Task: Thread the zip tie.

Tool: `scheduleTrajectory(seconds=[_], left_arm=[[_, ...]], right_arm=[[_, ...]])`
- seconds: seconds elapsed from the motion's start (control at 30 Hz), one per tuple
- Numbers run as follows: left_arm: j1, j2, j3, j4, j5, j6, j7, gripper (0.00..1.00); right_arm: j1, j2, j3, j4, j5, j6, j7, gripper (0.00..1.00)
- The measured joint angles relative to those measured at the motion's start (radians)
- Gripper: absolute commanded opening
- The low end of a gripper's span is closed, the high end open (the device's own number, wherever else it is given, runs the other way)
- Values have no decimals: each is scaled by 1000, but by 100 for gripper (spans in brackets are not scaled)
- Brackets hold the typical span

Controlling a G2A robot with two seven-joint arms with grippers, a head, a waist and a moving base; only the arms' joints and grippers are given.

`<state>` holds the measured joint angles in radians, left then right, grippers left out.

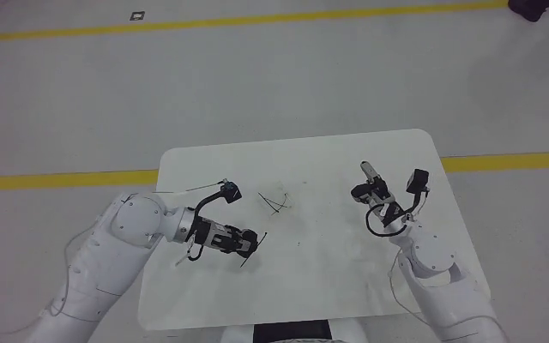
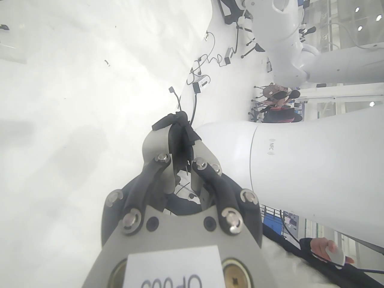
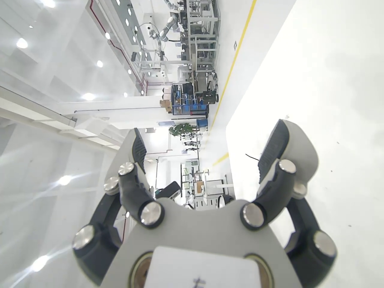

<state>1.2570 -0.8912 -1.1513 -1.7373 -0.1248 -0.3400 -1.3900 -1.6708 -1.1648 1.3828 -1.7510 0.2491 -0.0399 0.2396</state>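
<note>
Left gripper [image 2: 177, 125]: fingers pinched shut on a thin black zip tie [image 2: 177, 100] over the smooth white bench [image 1: 343, 274]. Right gripper [image 3: 208, 130]: fingers spread wide, ribbed pads bare. Loose ties [image 1: 274, 203] lie mid-bench.

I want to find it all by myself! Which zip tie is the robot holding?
Start at the white table and find the robot's left arm. Its fingers are shut on one thin black zip tie that sticks out past their tips. The other zip ties lie loose in a little heap at the table's middle, with nothing touching them.
</note>
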Motion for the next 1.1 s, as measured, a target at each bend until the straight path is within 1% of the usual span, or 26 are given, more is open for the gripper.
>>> scheduleTrajectory(seconds=[0.1,0.3,0.4,0.63,0.7,0.8,0.87,1.1], left_arm=[[0,0,0,0,0,0,0,0],[0,0,0,0,0,0,0,0],[0,0,0,0,0,0,0,0],[0,0,0,0,0,0,0,0],[0,0,0,0,0,0,0,0],[0,0,0,0,0,0,0,0],[0,0,0,0,0,0,0,0],[0,0,0,0,0,0,0,0]], right_arm=[[16,-1,-30,16,-38,16,40,100],[40,-6,-81,28,-37,37,107,100],[41,-5,-84,21,-19,25,151,100],[41,-5,-83,21,-21,24,148,100],[48,-5,-94,27,-42,29,156,100],[80,-6,-122,53,-55,36,215,100],[102,-7,-137,77,-43,35,264,100],[172,-7,-182,171,7,-3,478,100]])
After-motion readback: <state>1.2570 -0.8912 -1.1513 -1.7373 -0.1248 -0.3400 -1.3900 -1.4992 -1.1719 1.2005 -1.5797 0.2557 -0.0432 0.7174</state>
